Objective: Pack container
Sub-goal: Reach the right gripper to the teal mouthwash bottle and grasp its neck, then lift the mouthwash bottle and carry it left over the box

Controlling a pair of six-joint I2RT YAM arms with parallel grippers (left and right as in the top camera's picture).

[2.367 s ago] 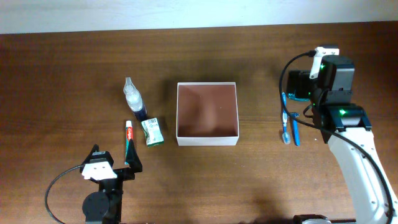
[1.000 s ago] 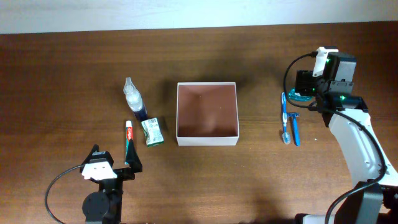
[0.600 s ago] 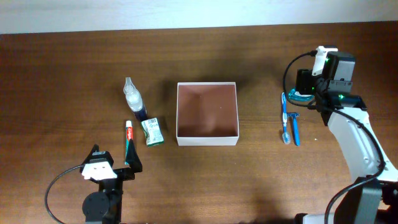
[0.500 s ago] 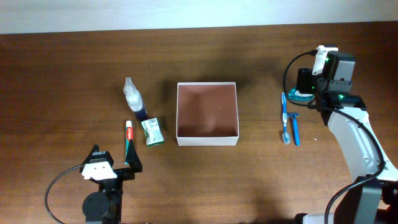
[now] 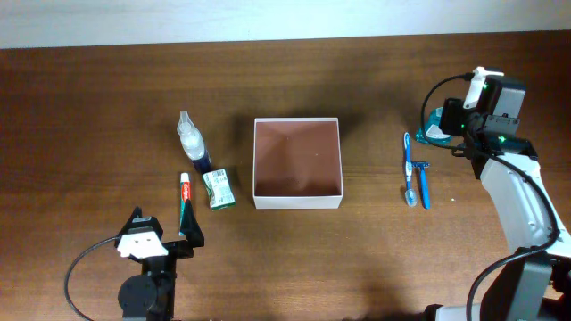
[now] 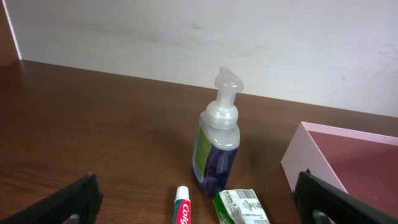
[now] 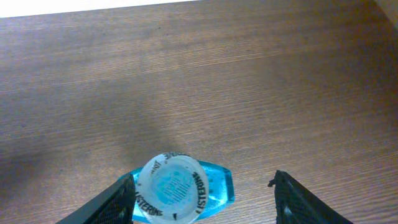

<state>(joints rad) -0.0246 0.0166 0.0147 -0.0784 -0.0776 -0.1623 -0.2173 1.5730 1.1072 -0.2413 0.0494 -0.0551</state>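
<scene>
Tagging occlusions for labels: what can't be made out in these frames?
Teal mouthwash bottle: right wrist view, bottom edge cuts off its body; overhead, the right arm covers most of it.
Small green packet: overhead, print too small to read; left wrist, bottom edge crops it.
White toothpaste tube: left wrist, cropped likewise.

We record a dark wooden table point(image 5: 107, 116). The white-walled container point(image 5: 298, 202) sits at its centre. To the left are an upright soap pump bottle point(image 5: 191, 143), a Colgate toothpaste tube point(image 5: 186, 203) and a green packet point(image 5: 218, 188). To the right are a toothbrush point(image 5: 409, 169), a blue razor point(image 5: 423, 183) and a teal Listerine bottle point(image 5: 434, 134).
</scene>
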